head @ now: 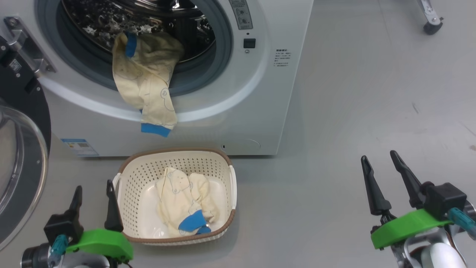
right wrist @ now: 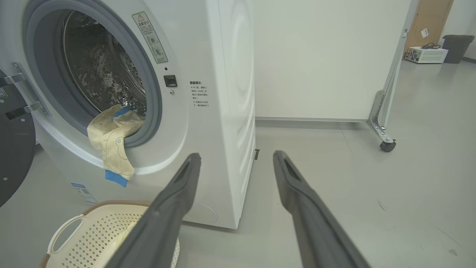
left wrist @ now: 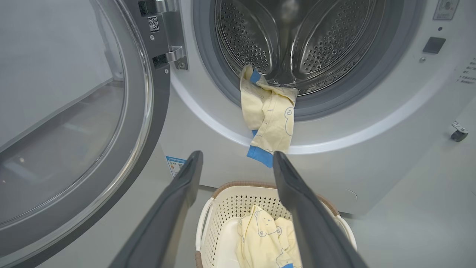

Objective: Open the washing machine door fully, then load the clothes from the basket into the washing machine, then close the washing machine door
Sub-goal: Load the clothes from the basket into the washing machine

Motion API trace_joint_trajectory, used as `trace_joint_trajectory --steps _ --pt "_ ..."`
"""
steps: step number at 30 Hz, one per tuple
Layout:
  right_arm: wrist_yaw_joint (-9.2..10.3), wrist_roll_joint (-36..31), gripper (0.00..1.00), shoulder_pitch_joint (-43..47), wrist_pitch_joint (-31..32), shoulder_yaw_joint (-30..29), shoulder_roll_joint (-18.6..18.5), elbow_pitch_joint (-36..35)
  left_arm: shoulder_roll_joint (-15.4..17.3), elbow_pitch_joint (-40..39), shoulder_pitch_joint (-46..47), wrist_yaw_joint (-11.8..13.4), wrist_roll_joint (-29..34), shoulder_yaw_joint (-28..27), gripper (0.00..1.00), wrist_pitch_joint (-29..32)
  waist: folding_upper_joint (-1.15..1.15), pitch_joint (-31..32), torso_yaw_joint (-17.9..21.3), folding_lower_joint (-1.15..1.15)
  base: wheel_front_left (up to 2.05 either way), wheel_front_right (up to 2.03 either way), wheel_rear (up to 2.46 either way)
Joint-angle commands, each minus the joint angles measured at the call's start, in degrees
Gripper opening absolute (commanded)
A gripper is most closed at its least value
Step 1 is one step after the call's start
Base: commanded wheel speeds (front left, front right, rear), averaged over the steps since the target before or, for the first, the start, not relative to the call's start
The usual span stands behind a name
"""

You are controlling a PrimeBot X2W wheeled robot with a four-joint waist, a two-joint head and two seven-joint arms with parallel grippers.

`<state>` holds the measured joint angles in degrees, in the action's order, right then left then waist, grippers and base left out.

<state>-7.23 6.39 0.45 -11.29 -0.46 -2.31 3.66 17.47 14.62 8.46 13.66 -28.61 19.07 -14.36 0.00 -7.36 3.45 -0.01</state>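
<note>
The white washing machine [head: 267,74] stands with its round door [head: 18,178] swung open to the left. One cream-yellow garment with blue cuffs [head: 148,82] hangs half out of the drum opening, over the grey rim. The cream basket [head: 178,163] sits on the floor in front, holding more pale clothes [head: 184,204] with a blue piece. My left gripper [head: 93,191] is open, low at the basket's left edge. My right gripper [head: 381,158] is open over bare floor, well right of the basket. The hanging garment [left wrist: 269,115], basket [left wrist: 230,201] and door [left wrist: 93,111] also appear in the left wrist view.
A wheeled frame leg with a caster [head: 431,26] stands at the far right. In the right wrist view a pale partition on casters [right wrist: 386,143] stands beyond the machine, with a white device [right wrist: 427,54] and a dark bin [right wrist: 459,46] far behind. Grey floor [head: 353,111] spreads right of the machine.
</note>
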Motion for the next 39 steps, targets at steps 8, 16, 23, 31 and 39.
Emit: trace_joint_trajectory --steps 8,16,23,31,39 --pt "-0.25 0.1 1.0 1.8 1.5 0.6 -0.6 -3.7 1.0 -1.8 -0.6 0.3 1.1 -0.8 1.0 -0.6 0.0 3.5 -1.1 0.01 0.0 0.0 0.0" --pt "-0.25 0.3 1.0 2.8 2.1 0.2 -0.6 -4.6 1.9 -1.2 0.1 0.0 1.3 -0.4 1.0 -0.4 0.0 4.9 -0.6 0.01 0.0 0.0 0.0" --pt "-0.25 0.4 1.0 3.6 2.5 0.1 -0.6 -4.9 2.1 -1.0 -0.2 0.1 1.1 -0.2 1.0 -0.3 0.0 5.6 -0.1 0.01 0.0 0.0 0.0" --pt "-0.25 0.3 1.0 3.9 2.7 0.0 -0.6 -5.4 2.0 -0.9 0.0 0.0 0.7 0.2 1.0 -0.2 0.0 5.7 -0.3 0.01 0.0 0.0 0.0" --pt "-0.25 0.2 1.0 3.9 2.9 0.1 -0.6 -5.5 1.7 -0.3 0.3 -0.3 0.4 0.4 1.0 -0.3 0.0 5.7 -0.4 0.01 0.0 0.0 0.0"
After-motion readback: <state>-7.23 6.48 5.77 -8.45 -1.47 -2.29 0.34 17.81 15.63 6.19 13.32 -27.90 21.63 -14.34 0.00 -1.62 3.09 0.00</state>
